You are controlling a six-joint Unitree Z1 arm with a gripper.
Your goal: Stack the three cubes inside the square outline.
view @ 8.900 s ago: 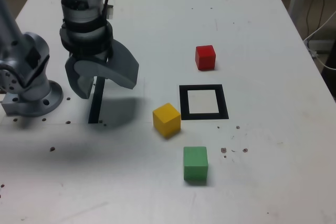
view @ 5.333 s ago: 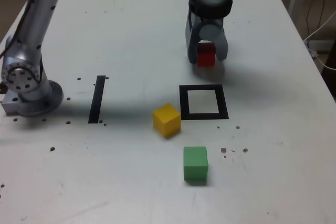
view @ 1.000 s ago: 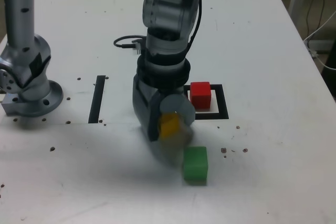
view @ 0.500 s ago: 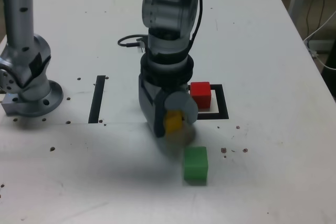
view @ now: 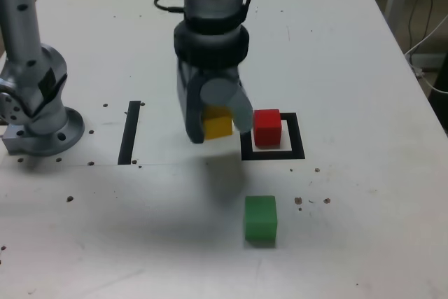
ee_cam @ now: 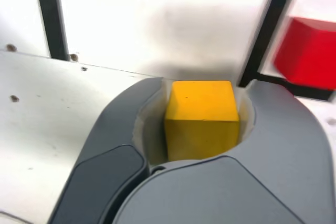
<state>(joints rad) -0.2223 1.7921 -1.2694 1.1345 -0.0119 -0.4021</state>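
The gripper (view: 213,118) is clamping the yellow cube (view: 217,122) just beside the red cube (view: 267,127). Coming in low is risking knocking red off the square outline (view: 299,146).

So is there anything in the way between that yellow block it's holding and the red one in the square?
Nothing visible. The yellow cube, clamped in the gripper, hangs just to the exterior view's left of the red cube in the square outline. The green cube sits nearer the camera, out of that path.

A white table (view: 364,243) is seen, marked with small dark specks. A narrow black strip (view: 130,131) is laid flat on it. Cables (view: 428,40) are visible beyond its edge.
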